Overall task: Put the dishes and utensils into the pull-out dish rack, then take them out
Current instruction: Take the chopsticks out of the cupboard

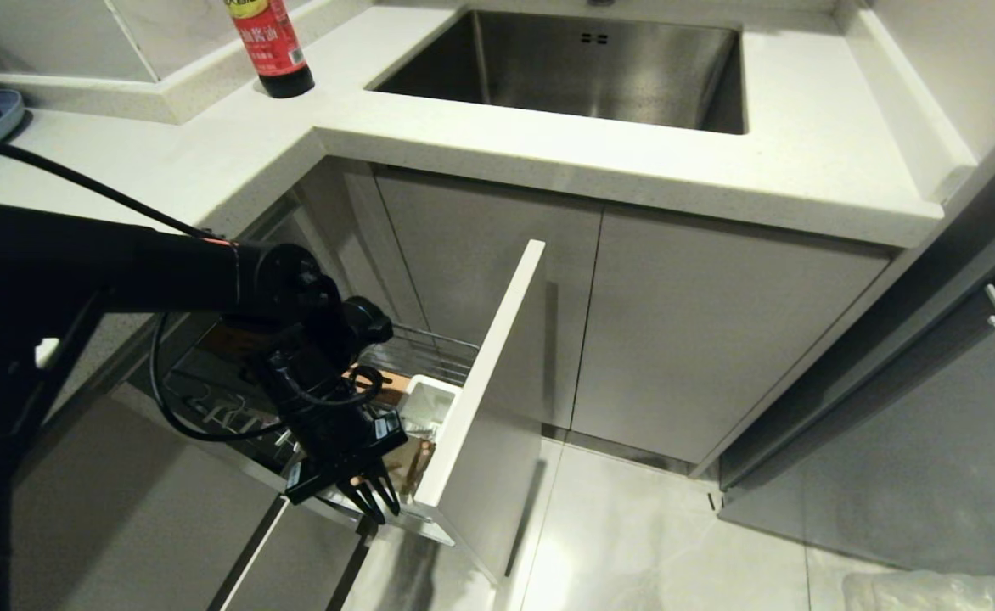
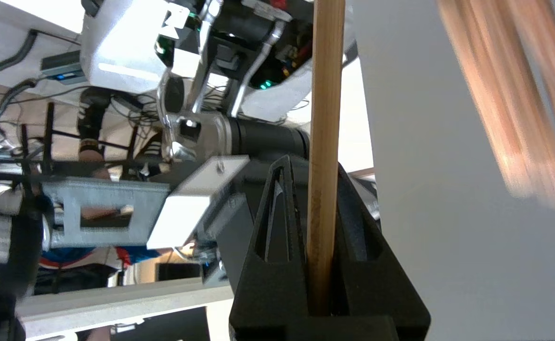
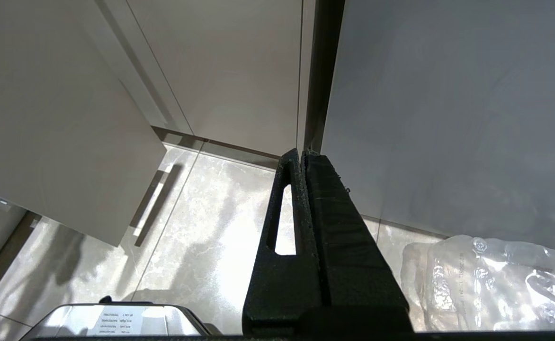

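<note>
Pale speckled counter (image 1: 565, 161) wraps an L-shaped corner, with a steel sink (image 1: 582, 72) set into it. Flat grey cabinet doors (image 1: 701, 331) below. Glossy light marble-look floor tiles (image 1: 633, 526) reflect overhead light. Dark sauce bottle (image 1: 272, 47) stands on the counter. Crumpled clear plastic (image 3: 495, 279) lies on the floor.

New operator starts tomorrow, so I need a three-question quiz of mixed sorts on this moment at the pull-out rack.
1. True or false: the left claw is shut on a wooden chopstick.
2. Where is the right claw? A) over the sink B) low, pointing at the floor beside the cabinets C) inside the rack
3. Fill in: the pull-out dish rack stands ____ below the counter, left of the sink.

Key: 1 true; 2 B; 3 open
</note>
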You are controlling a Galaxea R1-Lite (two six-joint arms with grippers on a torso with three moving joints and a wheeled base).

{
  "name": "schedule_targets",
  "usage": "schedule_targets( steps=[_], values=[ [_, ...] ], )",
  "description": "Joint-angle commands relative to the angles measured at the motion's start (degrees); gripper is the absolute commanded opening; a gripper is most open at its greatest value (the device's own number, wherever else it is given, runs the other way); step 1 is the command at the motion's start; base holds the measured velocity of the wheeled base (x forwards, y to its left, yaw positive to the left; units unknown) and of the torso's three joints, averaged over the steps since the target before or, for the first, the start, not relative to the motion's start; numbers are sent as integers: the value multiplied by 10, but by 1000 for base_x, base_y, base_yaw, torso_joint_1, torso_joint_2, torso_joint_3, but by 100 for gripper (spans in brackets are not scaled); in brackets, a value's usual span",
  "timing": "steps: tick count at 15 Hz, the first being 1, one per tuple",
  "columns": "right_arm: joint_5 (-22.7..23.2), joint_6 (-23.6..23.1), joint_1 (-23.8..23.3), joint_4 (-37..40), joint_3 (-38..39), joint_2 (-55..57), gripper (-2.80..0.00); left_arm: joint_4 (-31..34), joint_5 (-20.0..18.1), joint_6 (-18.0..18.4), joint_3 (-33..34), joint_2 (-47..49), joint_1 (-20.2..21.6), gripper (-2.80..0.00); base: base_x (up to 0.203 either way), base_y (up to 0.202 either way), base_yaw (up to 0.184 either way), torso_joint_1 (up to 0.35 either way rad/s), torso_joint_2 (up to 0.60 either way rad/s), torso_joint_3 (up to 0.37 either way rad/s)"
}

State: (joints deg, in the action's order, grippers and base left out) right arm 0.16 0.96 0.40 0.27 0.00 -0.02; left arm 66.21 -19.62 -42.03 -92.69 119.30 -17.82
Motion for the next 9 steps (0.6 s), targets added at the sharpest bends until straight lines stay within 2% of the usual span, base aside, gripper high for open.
schedule_targets(
  steps=[1,3,6,9],
  values=[
    [0,0,0,0,0,0,-280,11,-2,-8,-4,-50,0,-280,0,0,0,0,0,0],
    [0,0,0,0,0,0,-280,27,-9,-17,-6,-81,0,-280,0,0,0,0,0,0],
    [0,0,0,0,0,0,-280,53,-39,-20,-7,-135,0,-280,0,0,0,0,0,0],
    [0,0,0,0,0,0,-280,77,-49,-18,-5,-190,-2,-280,0,0,0,0,0,0]
  ],
)
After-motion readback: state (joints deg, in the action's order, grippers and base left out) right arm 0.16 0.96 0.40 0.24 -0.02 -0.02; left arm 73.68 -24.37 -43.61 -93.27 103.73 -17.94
